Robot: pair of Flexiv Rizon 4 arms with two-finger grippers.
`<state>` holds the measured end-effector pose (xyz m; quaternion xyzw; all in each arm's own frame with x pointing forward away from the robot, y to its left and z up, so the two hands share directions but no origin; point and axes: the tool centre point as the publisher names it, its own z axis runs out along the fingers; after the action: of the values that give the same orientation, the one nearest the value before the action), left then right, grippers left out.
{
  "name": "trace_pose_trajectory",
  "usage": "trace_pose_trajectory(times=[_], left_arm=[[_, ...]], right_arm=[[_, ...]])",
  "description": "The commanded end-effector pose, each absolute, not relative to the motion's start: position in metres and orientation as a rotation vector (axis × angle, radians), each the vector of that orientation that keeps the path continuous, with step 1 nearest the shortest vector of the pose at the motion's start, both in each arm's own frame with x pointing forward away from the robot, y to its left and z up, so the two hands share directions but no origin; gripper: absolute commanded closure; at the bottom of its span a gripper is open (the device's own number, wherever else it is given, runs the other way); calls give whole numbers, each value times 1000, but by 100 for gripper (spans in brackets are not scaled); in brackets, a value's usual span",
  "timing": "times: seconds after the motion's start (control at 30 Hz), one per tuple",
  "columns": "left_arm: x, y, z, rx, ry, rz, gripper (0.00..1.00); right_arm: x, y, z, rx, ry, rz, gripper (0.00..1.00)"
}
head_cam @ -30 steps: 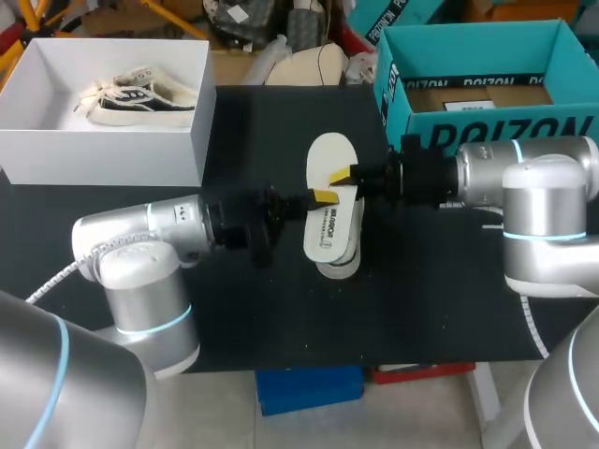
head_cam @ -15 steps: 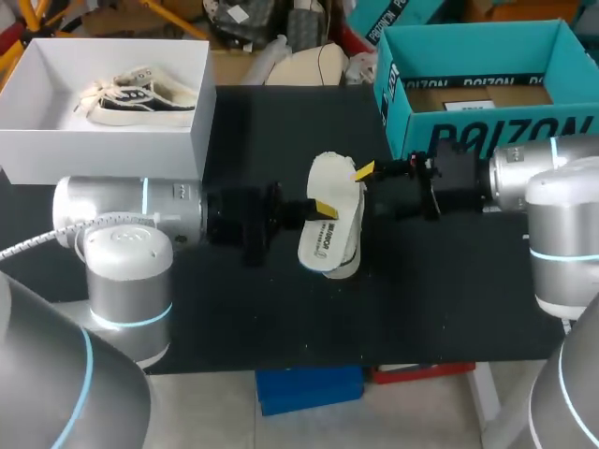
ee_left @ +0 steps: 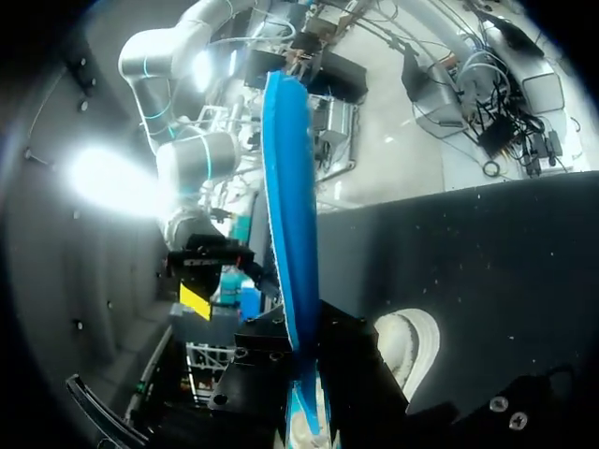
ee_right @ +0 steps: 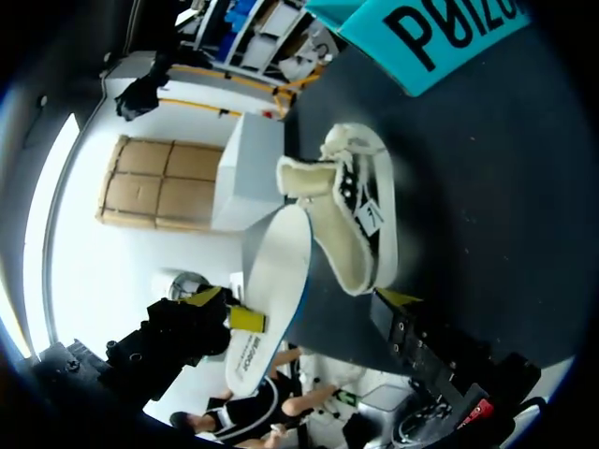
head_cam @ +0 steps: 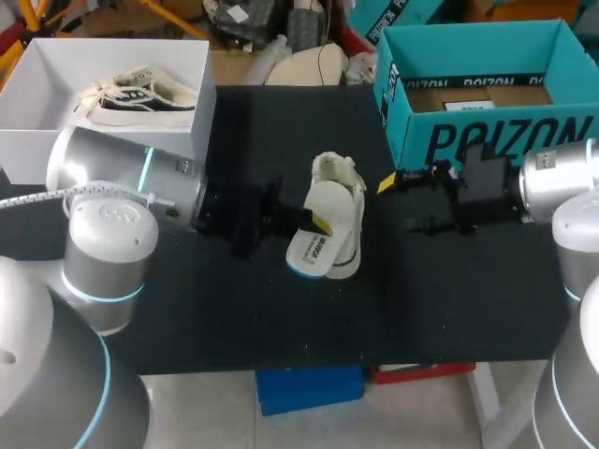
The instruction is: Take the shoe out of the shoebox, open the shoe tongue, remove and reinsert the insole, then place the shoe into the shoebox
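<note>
There are two shoes: a boxed shoe (head_cam: 140,96) at the upper left of the frame and a loose shoe (head_cam: 344,210) at the middle. There is one insole (head_cam: 314,245). There are two boxes: a white box (head_cam: 103,150) at the upper left and a teal box (head_cam: 496,131) at the upper right. There are two grippers: the left gripper (head_cam: 314,224) and the right gripper (head_cam: 398,204). There is one counter (head_cam: 281,318).

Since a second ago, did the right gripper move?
Yes. The right gripper has pulled back off the insole, rightward, and now sits just in front of the teal box's left corner.
</note>
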<state>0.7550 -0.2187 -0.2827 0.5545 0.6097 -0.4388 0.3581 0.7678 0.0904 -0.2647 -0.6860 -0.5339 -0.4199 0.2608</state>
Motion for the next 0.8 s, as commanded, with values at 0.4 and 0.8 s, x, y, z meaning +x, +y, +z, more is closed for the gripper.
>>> trace_pose_trajectory(times=[0.4,0.8], left_arm=[[735,-210,-287,1548,1756,-1231,100],[720,-214,-292,1608,1821,-1276,100]], right_arm=[[760,84,-271,-1834,-1594,-1059,0],[730,69,-260,-1644,-1802,-1073,0]])
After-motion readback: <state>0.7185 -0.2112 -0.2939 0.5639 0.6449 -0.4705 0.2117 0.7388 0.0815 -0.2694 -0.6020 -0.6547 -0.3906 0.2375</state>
